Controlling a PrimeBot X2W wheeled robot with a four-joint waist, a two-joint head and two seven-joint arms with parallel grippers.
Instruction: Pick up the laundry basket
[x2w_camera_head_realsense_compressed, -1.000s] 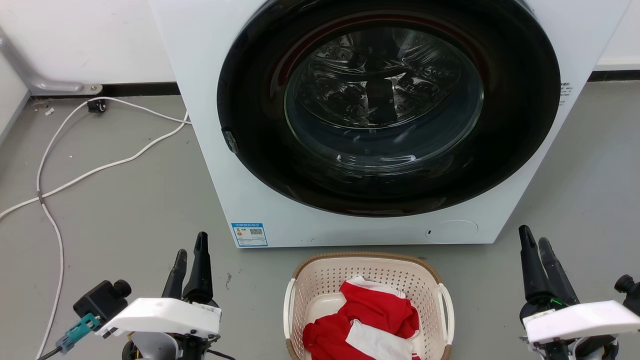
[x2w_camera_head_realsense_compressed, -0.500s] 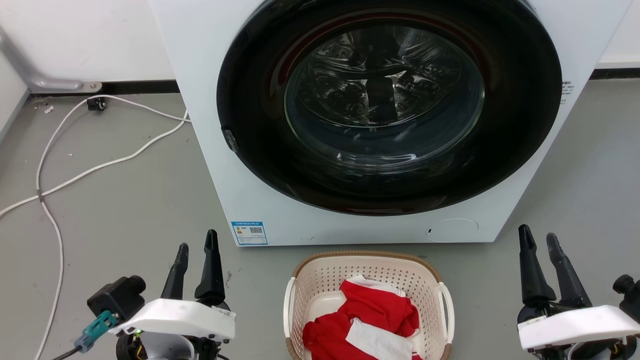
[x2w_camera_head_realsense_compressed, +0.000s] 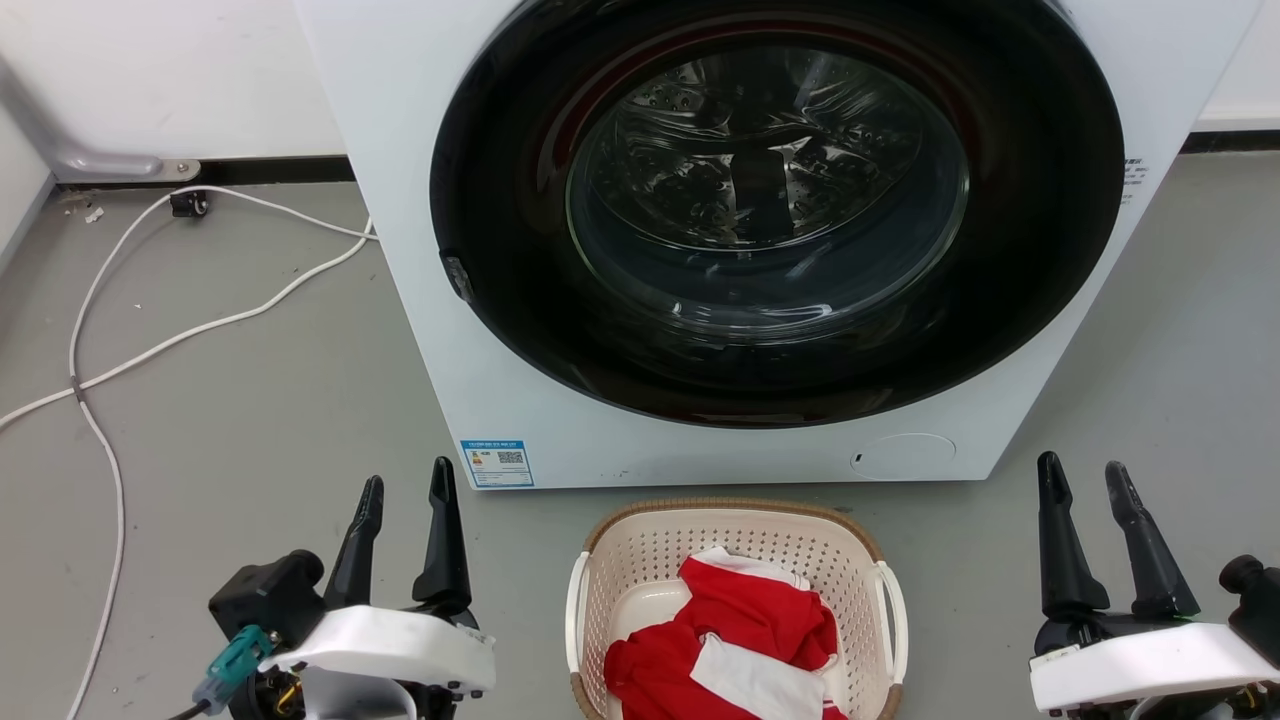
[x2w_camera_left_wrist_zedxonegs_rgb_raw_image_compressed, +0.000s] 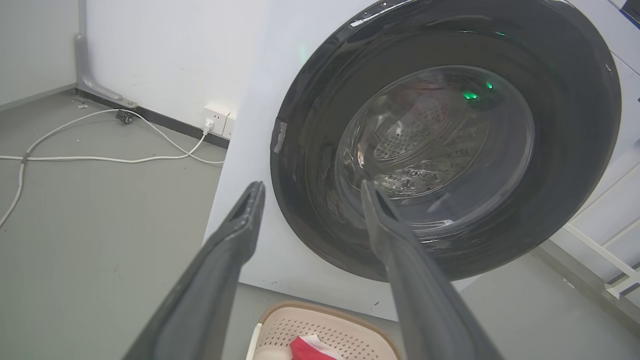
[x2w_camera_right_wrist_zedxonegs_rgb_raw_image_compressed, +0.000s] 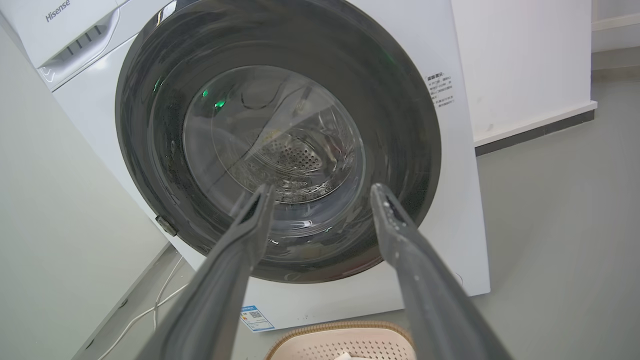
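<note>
Head view | perforated cream laundry basket (x2w_camera_head_realsense_compressed: 640, 555), woven-look rim | left gripper (x2w_camera_head_realsense_compressed: 406, 472) parted | right gripper (x2w_camera_head_realsense_compressed: 1081, 463) parted

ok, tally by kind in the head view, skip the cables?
washing machine: 1
laundry basket: 1
red-and-white cloth heap: 1
grippers: 2 (left gripper, right gripper, jaws open)
total: 5
</note>
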